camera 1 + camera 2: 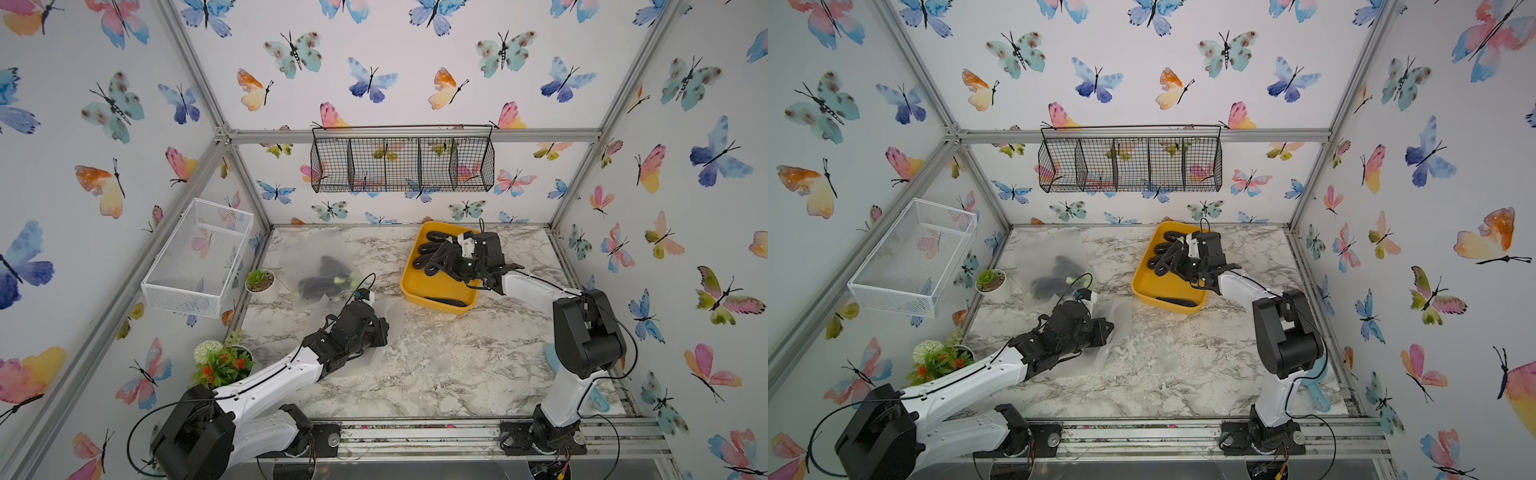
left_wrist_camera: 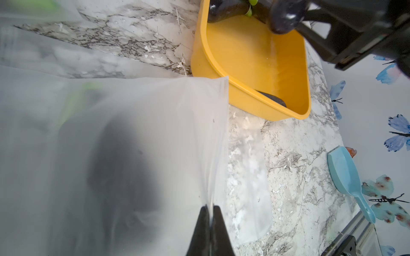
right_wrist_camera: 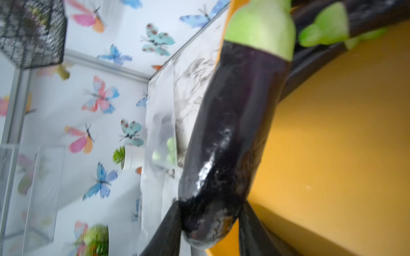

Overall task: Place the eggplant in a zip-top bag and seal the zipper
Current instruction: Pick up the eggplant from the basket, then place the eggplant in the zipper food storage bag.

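The left pincer (image 2: 209, 210) is clamped on the edge of the zip-top bag (image 2: 144, 133), which lies toward nine o'clock on the tabletop (image 1: 457, 365), probably to steady its mouth for loading. The right pincer (image 3: 210, 212) grips an eggplant (image 3: 239, 110) by its rounded end at the yellow tub (image 1: 432, 289), about one o'clock, ready to carry it across.

**Four cameras, one small cell**

In both top views we look from high above the 6 o'clock edge, down and toward 12 o'clock, over the whole marble table (image 1: 457, 365) (image 1: 1183, 365). Our left wrist camera hangs very near the zip-top bag (image 2: 155, 133), facing 2 o'clock to the yellow tray (image 2: 255, 55). Our right wrist camera sits almost against an eggplant (image 3: 233, 133), facing 9 o'clock across that tray. All four views share the tray.
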